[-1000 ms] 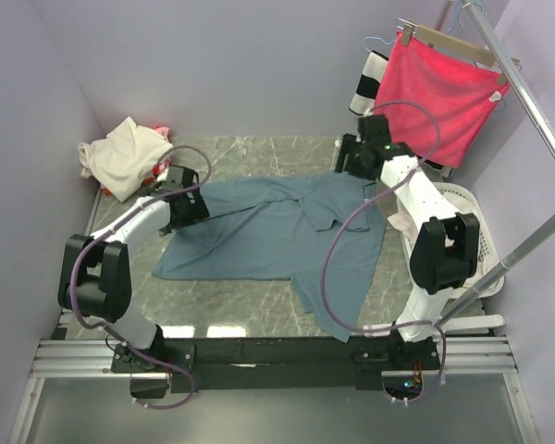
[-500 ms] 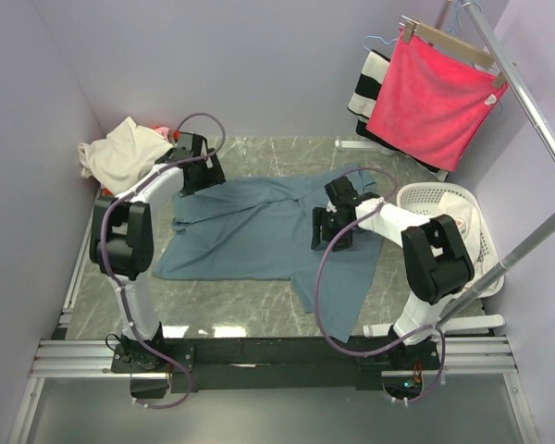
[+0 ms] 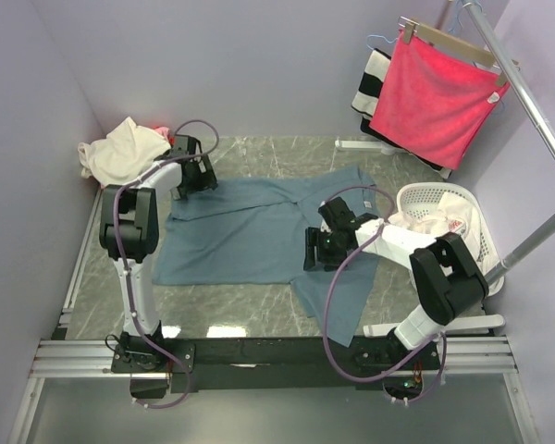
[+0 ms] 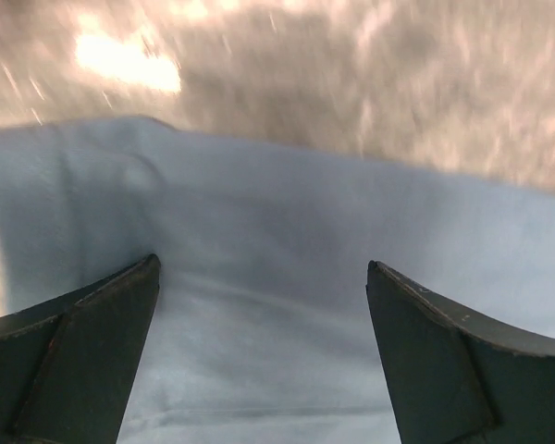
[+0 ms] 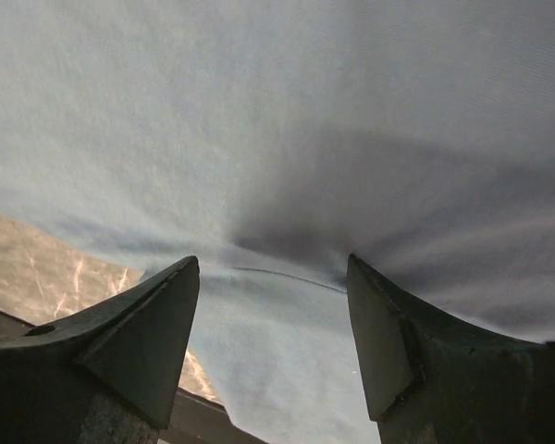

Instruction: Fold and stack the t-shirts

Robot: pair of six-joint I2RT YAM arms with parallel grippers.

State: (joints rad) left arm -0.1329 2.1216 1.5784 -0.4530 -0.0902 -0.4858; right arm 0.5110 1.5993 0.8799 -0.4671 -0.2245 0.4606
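A dusty blue-grey t-shirt [image 3: 250, 231] lies spread on the marble table, one part trailing toward the near right. My left gripper [image 3: 192, 174] is open over its far left corner; the left wrist view shows the cloth [image 4: 287, 277] between the spread fingers. My right gripper [image 3: 326, 248] is open, low over the shirt's right middle; the right wrist view shows the cloth [image 5: 287, 139] with a seam between the fingers. A cream shirt [image 3: 120, 153] lies bunched at the far left with a bit of red cloth [image 3: 159, 132] behind it. White cloth lies in the basket [image 3: 435, 222].
A white laundry basket [image 3: 472, 208] stands at the right. A bright pink-red towel [image 3: 435, 97] and a black-and-white striped cloth [image 3: 368, 88] hang on a rail at the far right. Walls close the left and back sides.
My left arm swung from the shirt's left side up to its far left corner. My right arm came from the far right down onto the shirt's right middle, and the cloth there shifted.
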